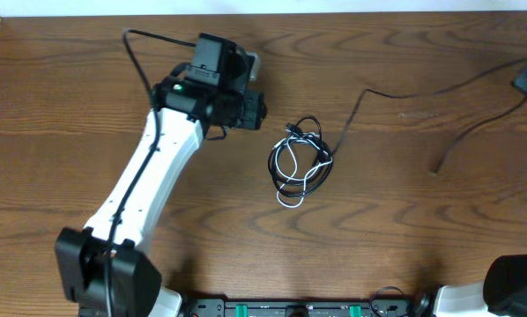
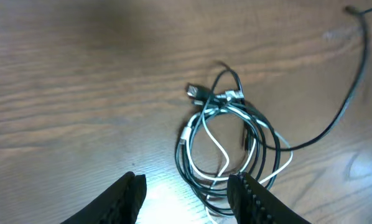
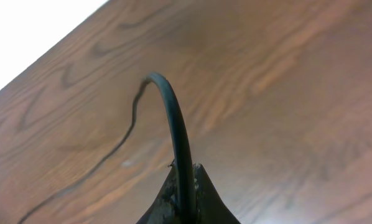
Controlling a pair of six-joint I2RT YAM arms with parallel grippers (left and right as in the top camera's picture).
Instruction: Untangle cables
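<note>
Hovering over the wooden table, the left gripper had its two fingers spread apart, with nothing pinched between them. Just ahead of it lay the tangled bundle of thin black, white and grey cords, looped flat on the wood near the middle of the table. Small plug ends poked out at one side of the bundle. In the left wrist view its nearest loops reached in beside one fingertip, though whether they touched it was hard to tell. The long black cable led out of the bundle's right side and ran across the wood toward the table's right edge. The right gripper was clenched on this long black cable, which arched up out of the closed jaws and trailed back down onto the table.
</note>
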